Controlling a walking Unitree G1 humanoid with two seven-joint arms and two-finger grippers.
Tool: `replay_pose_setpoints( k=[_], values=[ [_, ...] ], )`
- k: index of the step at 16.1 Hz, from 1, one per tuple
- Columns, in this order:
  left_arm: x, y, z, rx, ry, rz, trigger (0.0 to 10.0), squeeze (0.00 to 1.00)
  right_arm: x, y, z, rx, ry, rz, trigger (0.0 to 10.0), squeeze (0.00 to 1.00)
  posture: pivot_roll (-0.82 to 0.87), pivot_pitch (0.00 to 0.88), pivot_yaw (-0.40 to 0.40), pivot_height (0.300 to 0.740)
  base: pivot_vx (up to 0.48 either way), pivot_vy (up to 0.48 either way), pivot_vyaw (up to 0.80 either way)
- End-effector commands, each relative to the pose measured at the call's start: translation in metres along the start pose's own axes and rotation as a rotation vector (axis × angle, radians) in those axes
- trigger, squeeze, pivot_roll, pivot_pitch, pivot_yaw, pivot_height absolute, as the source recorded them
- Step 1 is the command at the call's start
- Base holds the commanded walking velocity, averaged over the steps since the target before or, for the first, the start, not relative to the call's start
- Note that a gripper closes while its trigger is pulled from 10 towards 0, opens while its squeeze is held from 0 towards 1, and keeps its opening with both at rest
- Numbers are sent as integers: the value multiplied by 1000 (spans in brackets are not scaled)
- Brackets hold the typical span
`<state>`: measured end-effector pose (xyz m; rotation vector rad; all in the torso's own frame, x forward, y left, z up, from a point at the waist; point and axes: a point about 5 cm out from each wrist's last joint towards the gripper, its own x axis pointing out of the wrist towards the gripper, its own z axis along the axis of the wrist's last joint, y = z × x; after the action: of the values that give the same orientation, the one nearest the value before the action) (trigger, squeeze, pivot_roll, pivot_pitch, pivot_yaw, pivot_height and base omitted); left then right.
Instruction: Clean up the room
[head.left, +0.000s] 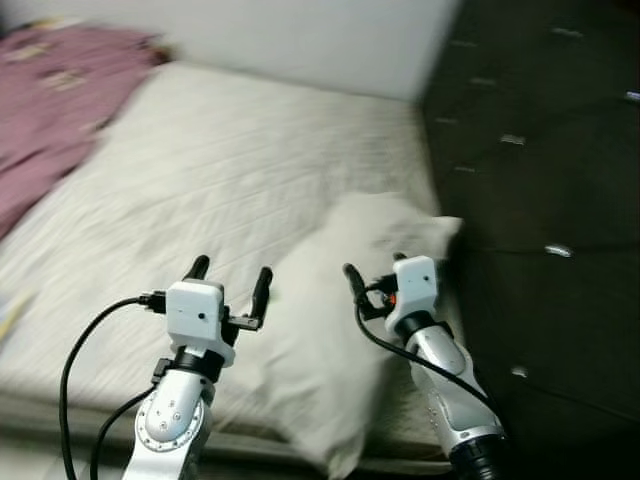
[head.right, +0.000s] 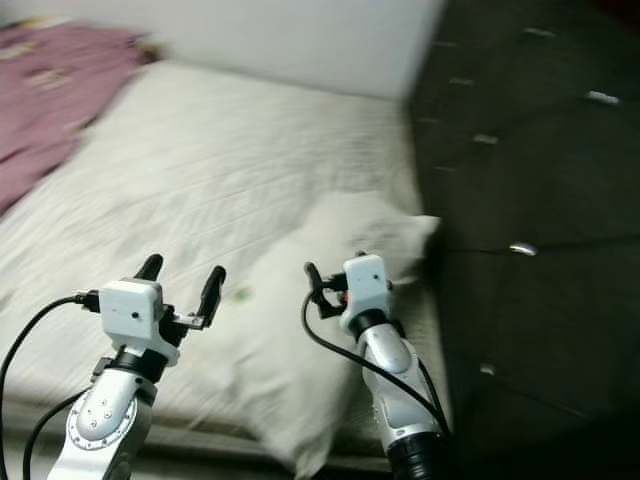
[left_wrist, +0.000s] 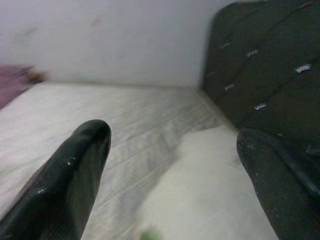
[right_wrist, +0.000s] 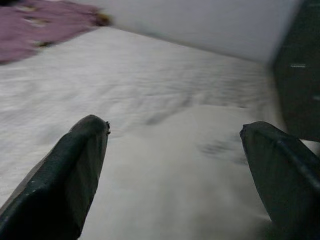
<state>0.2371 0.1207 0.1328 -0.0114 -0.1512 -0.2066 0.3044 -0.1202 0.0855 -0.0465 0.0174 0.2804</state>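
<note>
1. Both silver arms reached forward from the bottom of the head views, the left gripper (head.left: 230, 280) and the right gripper (head.left: 375, 272) held level over the near end of the bed, each with its two black fingers spread wide and holding nothing.
2. Between and just beyond them lay a white pillow (head.left: 345, 330), skewed on the mattress (head.left: 200, 190), its far corner touching or nearly touching the dark tufted headboard (head.left: 540, 150) and its near corner hanging over the bed's edge.
3. Seen along the right gripper's own fingers, the pillow spread directly below the open jaws; I could not tell whether the fingertips (right_wrist: 80, 165) touched the cloth or hovered just above it.
4. A purple blanket (head.left: 50, 100) lay crumpled at the far left corner, well apart from both grippers.
5. The step in hand looked like taking hold of the pillow to set it straight, with nothing yet grasped.
6. Risks, as I judged them: soft filling could slide out of a shallow pinch; a one-sided pull might drag the overhanging corner off the bed; the right arm stood close to the headboard and could knock it; blur in every view hinted at camera motion, which might spoil the aim.
</note>
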Motion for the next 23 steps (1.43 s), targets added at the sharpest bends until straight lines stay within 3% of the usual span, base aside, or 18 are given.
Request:
replay_pose_setpoints(
  k=[1, 4, 13, 23],
  values=[
    [-2, -6, 3, -24, -9, -40, 10000, 0, -3, -9, -4, -2, 23, -34, 10000, 0, 17, 112, -92, 740, 416, 0, 0],
    [-1, -7, 3, -12, -8, -26, 10000, 0, -2, -8, -4, -10, 23, -29, 10000, 0, 19, 109, -91, 740, 411, 0, 0],
    [-2, -5, -2, -7, 29, 36, 10000, 0, -1, -10, -4, -1, 30, -41, 10000, 0, 18, 114, -95, 740, 0, 0, 0],
    [0, -6, -1, -10, 25, 29, 10000, 0, 0, -11, -4, 0, 30, -41, 10000, 0, 15, 112, -97, 740, 0, 0, 0]
  ],
)
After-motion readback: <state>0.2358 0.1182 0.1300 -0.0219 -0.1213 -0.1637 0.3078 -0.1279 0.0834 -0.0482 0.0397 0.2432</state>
